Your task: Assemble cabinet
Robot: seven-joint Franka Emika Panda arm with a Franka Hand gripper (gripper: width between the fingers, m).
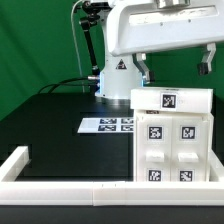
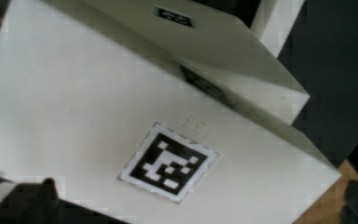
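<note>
The white cabinet (image 1: 170, 140) stands at the exterior view's right, its front carrying several black-and-white tags, with a smaller white box part (image 1: 172, 99) on top. My gripper (image 1: 176, 68) hangs just above that top part, its two dark fingers (image 1: 145, 69) spread wide, open and empty. The wrist view is filled by the cabinet's white top surface (image 2: 105, 110) with one tag (image 2: 169, 160) close below the camera. A dark finger (image 2: 7, 203) shows at the edge of that view.
The marker board (image 1: 108, 124) lies flat on the black table in front of the arm's base (image 1: 117, 78). A low white border frame (image 1: 60, 184) runs along the near edge and left corner. A green backdrop stands behind.
</note>
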